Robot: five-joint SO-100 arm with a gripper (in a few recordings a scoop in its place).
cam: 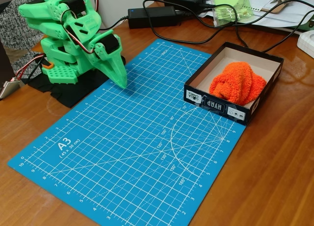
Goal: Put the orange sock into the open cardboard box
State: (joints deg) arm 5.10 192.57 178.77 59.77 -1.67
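The orange sock (237, 84), a fluffy rolled bundle, lies inside the open cardboard box (214, 106), filling its near right part. The box is black outside with white label marks on its near short side and beige inside; it stands at the right edge of the blue cutting mat (122, 152). My green gripper (121, 80) is folded down at the mat's far left corner, well away from the box, its fingers together and pointing at the mat with nothing between them.
The arm's green base (61, 71) sits on a black pad at the left. Black power adapters (152, 16) and cables (196, 39) lie on the wooden table behind the mat. Papers and a green object (230, 5) crowd the back right.
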